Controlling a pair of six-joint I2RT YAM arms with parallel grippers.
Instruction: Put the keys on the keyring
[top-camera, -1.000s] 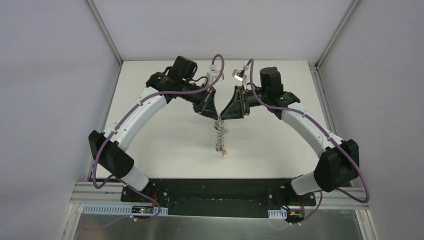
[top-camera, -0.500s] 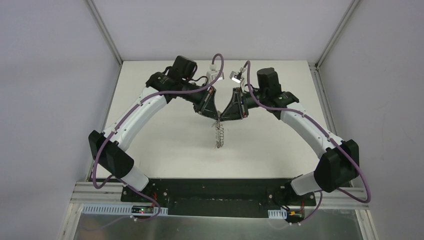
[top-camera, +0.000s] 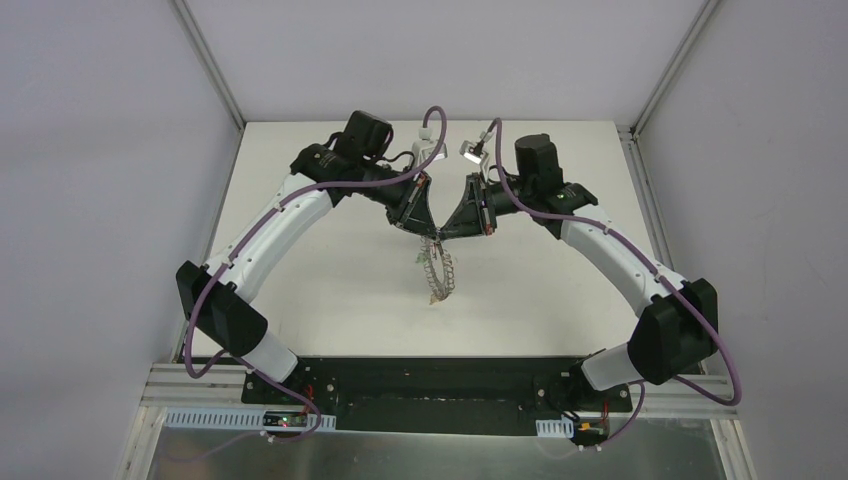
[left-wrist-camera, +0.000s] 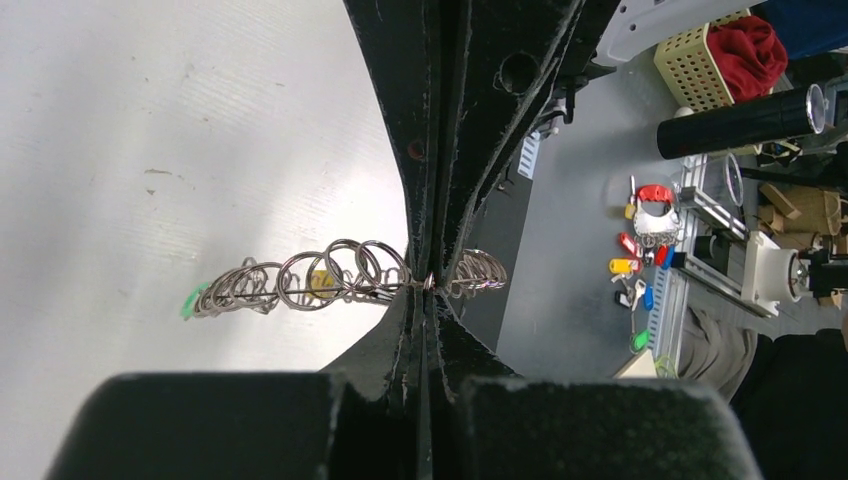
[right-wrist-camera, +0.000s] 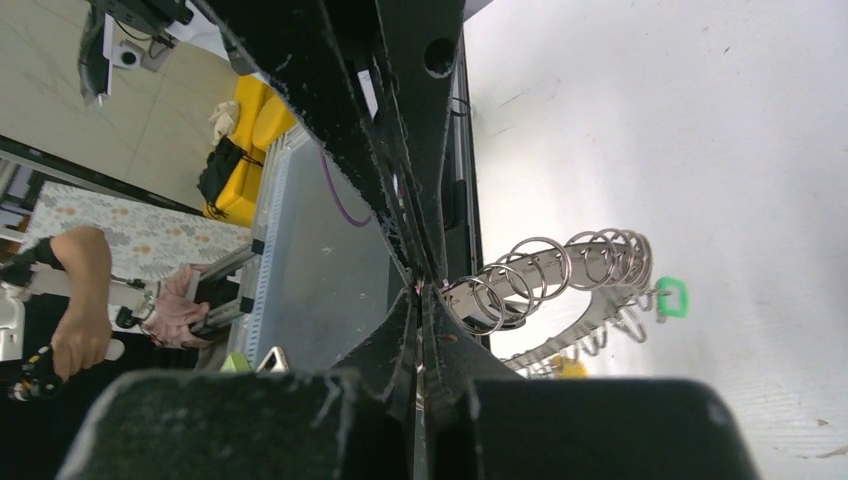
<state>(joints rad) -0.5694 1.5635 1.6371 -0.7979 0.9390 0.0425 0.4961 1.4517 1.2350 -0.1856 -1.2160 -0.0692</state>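
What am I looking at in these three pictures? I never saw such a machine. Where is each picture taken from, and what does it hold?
This is a robot: two white arms fixed at the near edge of a white table, each ending in a black two-finger gripper. The wide picture comes from a camera above and behind; the other two from cameras on the wrists. The left gripper and the right gripper meet tip to tip, both shut on the keyring, a floppy metal loop fringed with wire rings. A green key head and a yellow key head show among the rings.
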